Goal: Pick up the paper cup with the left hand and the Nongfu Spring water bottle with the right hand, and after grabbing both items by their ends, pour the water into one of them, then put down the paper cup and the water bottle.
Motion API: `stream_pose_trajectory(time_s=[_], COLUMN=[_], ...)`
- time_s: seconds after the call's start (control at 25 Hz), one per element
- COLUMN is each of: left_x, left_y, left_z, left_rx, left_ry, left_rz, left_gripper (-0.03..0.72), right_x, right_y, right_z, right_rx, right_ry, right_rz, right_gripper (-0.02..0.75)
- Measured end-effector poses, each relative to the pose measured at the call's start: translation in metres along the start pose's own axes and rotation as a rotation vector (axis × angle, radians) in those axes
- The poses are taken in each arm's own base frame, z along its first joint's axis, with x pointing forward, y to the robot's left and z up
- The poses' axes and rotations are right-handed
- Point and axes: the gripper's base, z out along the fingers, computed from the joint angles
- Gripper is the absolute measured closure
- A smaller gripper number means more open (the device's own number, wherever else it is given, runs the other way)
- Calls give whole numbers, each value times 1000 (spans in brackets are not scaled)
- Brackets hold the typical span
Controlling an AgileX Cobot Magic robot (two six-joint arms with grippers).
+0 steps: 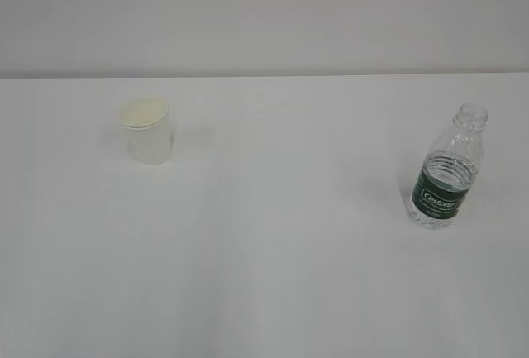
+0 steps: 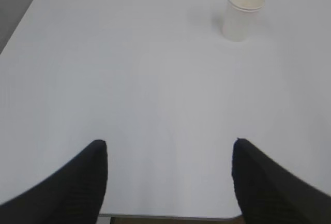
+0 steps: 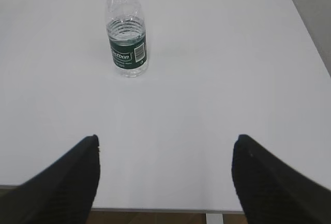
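Both end effectors, left (image 2: 168, 175) and right (image 3: 164, 175), gape wide and empty over the worktop (image 1: 273, 275), aimed at paper cup (image 2: 243, 13) and water bottle (image 3: 126, 32) for pickup.

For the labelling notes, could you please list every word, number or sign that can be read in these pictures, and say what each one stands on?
White lettering on the dark green label band of the water bottle: "C'estbon"; the smaller print is too blurred to read in any view.
Barcode on a white patch of the same label, right wrist view: its bars show, its digits are too small to read.
The paper cup: plain white, no print.
The table: no markings.
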Motion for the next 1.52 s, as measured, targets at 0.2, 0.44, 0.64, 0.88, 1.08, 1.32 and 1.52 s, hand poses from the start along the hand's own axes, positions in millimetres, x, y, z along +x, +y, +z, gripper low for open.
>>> stream_pose_trajectory(time_s=[0.2,0.44,0.64,0.88,1.08,1.32,1.52], left_x=[-5,-22,-30,-40,-49,-57,-66], left_y=[-2,-6,-10,-13,-17,-21,-24], left_z=[8,25,37,50,65,83,100], left_rx=[-5,-10,1,18,33,46,53], left_ry=[61,162,177,169,166,169,140], left_rz=[3,4,-2,-12,-22,-38,-46], left_gripper=[153,153,158,162,163,174,175], right_x=[-8,-24,-37,-48,-59,-72,-82], right_y=[0,0,0,1,3,5,5], right_z=[6,14,20,30,41,58,70], right_rx=[-5,-11,-12,-18,-39,-54,-54], right_ry=[61,135,131,102,82,56,17], right_rz=[-6,-13,-15,-15,-6,-15,-18], right_gripper=[145,146,146,146,146,146,146])
